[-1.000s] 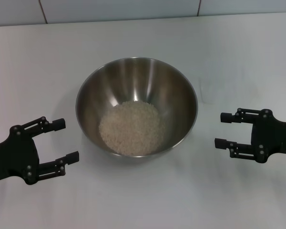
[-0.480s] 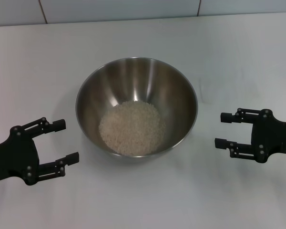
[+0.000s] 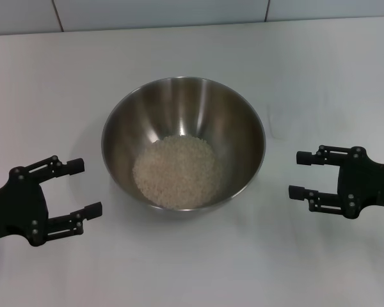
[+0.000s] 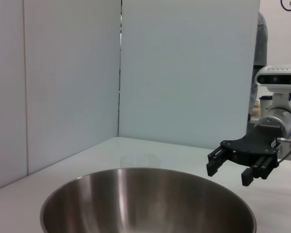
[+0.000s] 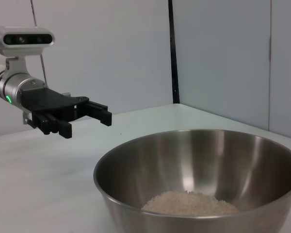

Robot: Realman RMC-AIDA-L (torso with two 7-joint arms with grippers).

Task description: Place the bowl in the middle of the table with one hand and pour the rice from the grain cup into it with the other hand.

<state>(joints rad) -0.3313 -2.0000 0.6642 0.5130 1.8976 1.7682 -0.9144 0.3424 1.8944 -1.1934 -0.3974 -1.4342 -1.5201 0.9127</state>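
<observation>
So the biggest thing here is the table (image 3: 320, 70), plain white and smooth, filling pretty much the whole head view. Along its far edge there's a pale panelled wall with dark seams, and the wrist views show the same flat white panels meeting at a corner behind it.

Next down is the bowl (image 3: 183, 102), one shiny steel mixing bowl sitting upright roughly mid-table, between the two arms. Both wrist views cut off its lower part, and from the left wrist you only see the rim and the brushed inside wall (image 4: 150, 204), none of the contents.

Then two black grippers. The left gripper (image 3: 80, 187) hovers to the bowl's left, fingers spread wide, holding nothing, its arm cropped by the frame edge. The right gripper (image 3: 297, 174) sits to the bowl's right, also spread apart and empty, well clear of the rim. Each one also shows up in the other arm's wrist camera, beyond the bowl.

Smallest: the rice (image 3: 175, 170), one pale heap lying in the bottom of the bowl, also visible from the right wrist (image 5: 189, 203).

As for the grain cup, there's a faint smudge on the table past the bowl's right side, but I honestly can't tell what it is.
</observation>
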